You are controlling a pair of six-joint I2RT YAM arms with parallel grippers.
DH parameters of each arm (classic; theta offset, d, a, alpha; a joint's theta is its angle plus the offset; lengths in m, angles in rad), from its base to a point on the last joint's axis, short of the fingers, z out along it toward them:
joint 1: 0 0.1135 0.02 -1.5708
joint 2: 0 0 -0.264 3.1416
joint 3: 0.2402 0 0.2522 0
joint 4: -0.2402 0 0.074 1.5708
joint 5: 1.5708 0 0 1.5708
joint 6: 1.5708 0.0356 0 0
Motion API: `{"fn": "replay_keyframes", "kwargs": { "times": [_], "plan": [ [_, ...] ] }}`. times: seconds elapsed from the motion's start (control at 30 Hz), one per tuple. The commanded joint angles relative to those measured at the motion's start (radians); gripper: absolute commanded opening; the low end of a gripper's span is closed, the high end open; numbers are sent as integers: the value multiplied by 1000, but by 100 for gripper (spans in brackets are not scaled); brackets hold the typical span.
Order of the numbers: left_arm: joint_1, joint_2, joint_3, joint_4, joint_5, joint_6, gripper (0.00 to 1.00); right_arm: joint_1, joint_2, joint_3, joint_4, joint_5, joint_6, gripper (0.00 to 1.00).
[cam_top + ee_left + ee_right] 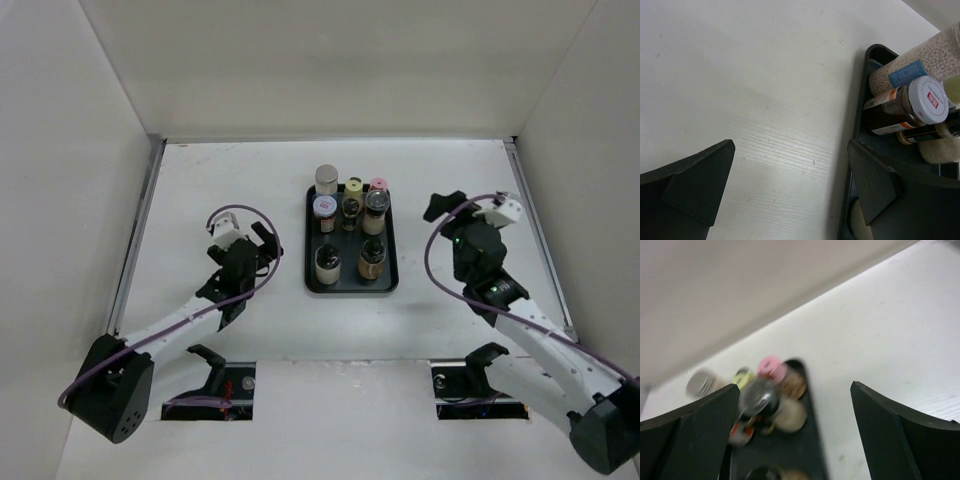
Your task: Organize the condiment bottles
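Left gripper (790, 185) filled the near view, its fingers (695, 185) spread wide and empty, one of them just beside the tray (311, 250) rim at the tray's 9 o'clock, while the right gripper (445, 207), likewise wide and empty, hung near its 3 o'clock. Bottles (351, 210) stood packed close on the tray, toward the table's (200, 180) 12 o'clock edge. Reaching in could well topple a neighbour, since the gaps looked too tight for a finger, and the left finger might catch the rim and drag the whole tray.
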Motion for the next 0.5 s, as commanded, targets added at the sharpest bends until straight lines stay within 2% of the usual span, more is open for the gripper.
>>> {"fn": "replay_keyframes", "kwargs": {
  "times": [0.0, 0.17, 0.23, 0.47],
  "plan": [
    [-19, -59, 42, -112, -27, -7, 100, -116, -40, -115, 142, 36, 109, 100],
    [-59, -80, 67, -135, -15, 0, 100, -254, 23, -221, 211, -17, 205, 100],
    [-95, -80, 88, -146, -29, 6, 100, -259, 61, -240, 232, -34, 265, 100],
    [-160, -79, 141, -198, -105, 20, 100, -254, 204, -231, 300, -121, 272, 100]
  ]
}}
